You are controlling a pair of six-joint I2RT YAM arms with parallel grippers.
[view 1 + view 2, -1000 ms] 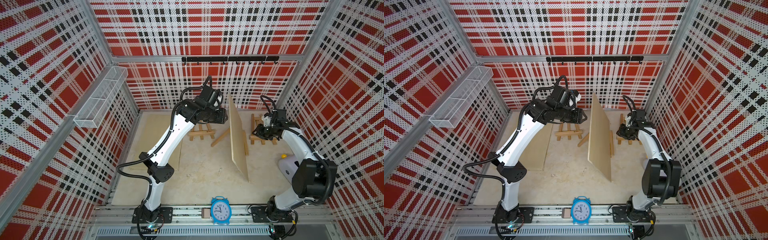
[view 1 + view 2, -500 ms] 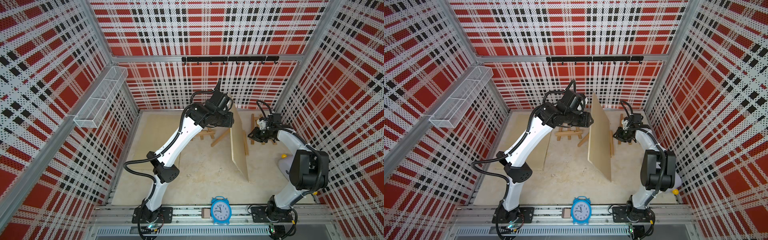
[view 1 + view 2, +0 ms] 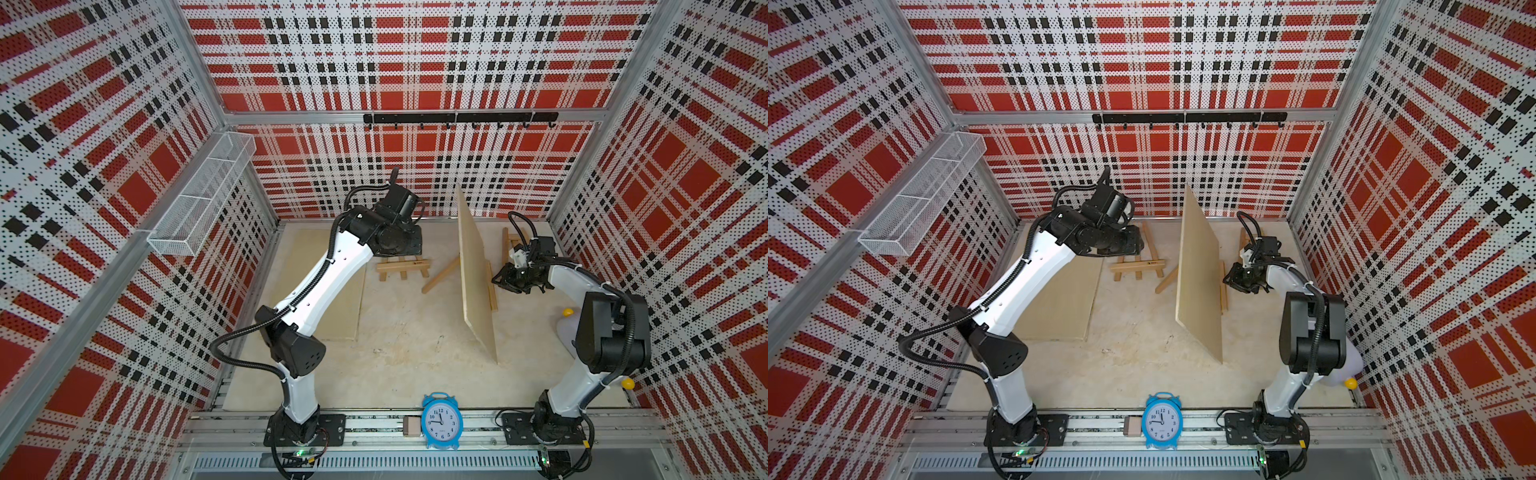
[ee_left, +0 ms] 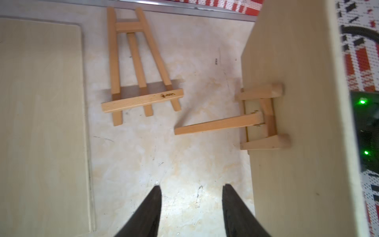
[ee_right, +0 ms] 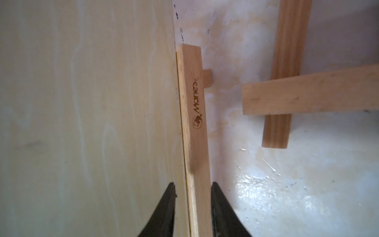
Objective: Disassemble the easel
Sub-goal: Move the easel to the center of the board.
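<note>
Presently the board-removal step appears to be in hand. The board [image 3: 476, 270] is standing tilted on the easel [image 4: 268, 123], right of the desk's [image 3: 407, 340] middle, its lower edge sitting behind the ledge [image 5: 193, 106]. The right gripper [image 5: 192, 185] is straddling that ledge, one of its fingers [image 5: 164, 209] lying over the board face and the other against the ledge's outer side. Whether they are actually clamping is not clear from the wrist view. The left gripper [image 4: 191, 185] is hovering released and empty above bare desk, just beside the board's rear face and near the easel's prop leg [image 4: 217, 125].

Judgement: the next move is calling for the board to be lifted clear of the ledge while the frame is being steadied. Open room is lying toward the front of the desk. A second easel [image 3: 403, 268] is lying flat near the left gripper, with a spare panel [image 3: 345, 299] beyond it. Another frame [image 5: 307, 92] is crowding the right gripper's side.
</note>
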